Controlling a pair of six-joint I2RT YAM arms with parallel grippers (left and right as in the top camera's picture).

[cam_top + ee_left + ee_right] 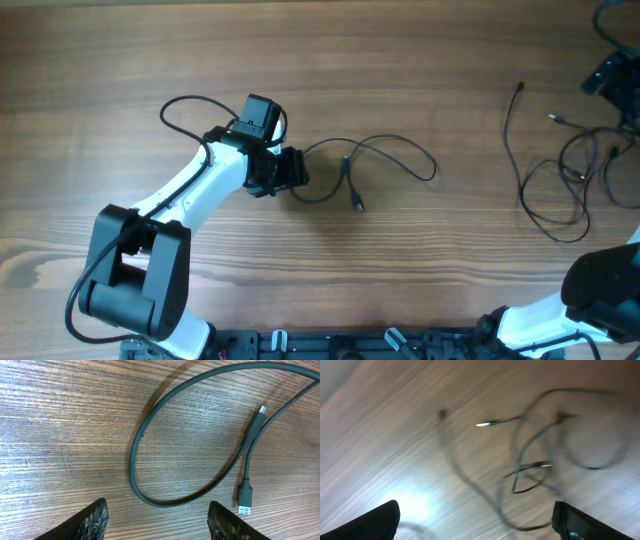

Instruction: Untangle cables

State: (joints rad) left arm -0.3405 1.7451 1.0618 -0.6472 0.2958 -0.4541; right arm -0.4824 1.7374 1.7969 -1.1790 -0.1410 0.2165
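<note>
Your overhead camera looks straight down on the whole table. Your left wrist view sits close over the looped cable at overhead's centre. Your right wrist view, farther off and blurred, shares the tangle at overhead's right edge.

The left arm has white links between bulky black joint housings, with a thick black wire looping off it. Its fingers look dark and rough-textured, possibly rubber-padded.
</note>
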